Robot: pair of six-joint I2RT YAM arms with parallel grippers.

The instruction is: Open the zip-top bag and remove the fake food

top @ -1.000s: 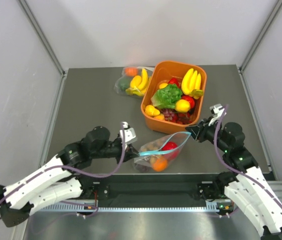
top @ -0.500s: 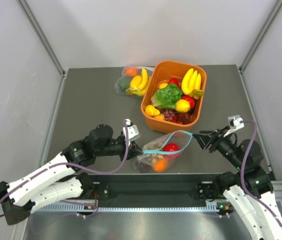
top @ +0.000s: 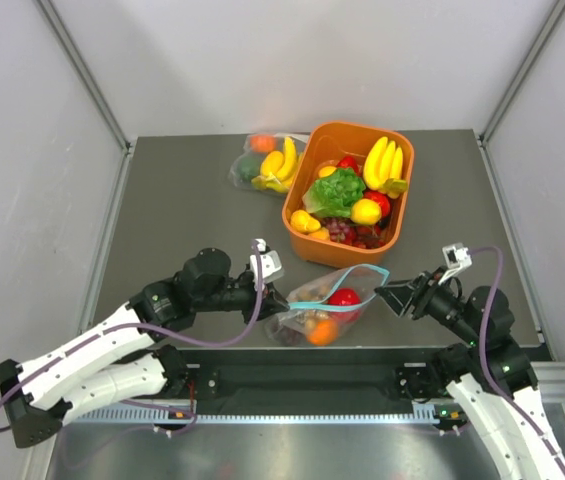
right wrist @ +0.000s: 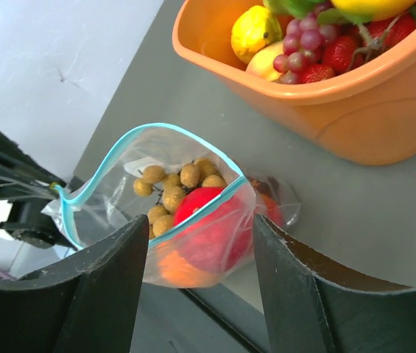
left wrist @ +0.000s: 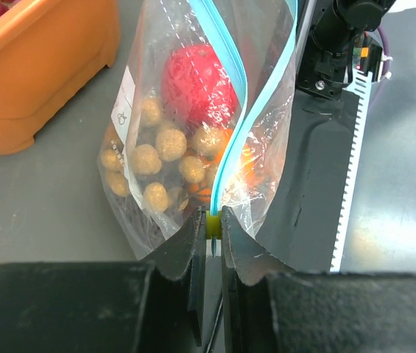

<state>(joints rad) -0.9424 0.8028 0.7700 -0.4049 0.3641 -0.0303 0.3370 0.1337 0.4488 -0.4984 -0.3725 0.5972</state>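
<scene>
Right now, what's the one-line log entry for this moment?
left gripper: shut on zip-top bag corner | right gripper: open, facing mouth | mouth: parted | fake food: inside bag

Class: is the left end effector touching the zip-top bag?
Touching. The left wrist view shows the left end effector clamped on the corner of the zip-top bag.

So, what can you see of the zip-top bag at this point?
The zip-top bag is small, clear crinkly plastic with a teal zip strip around its mouth, which gapes open. It rests on the grey table near the orange bin, holding a red apple, a brownish grape bunch and an orange. The left gripper is shut on one end of the strip; the right gripper is open, not holding it.
</scene>
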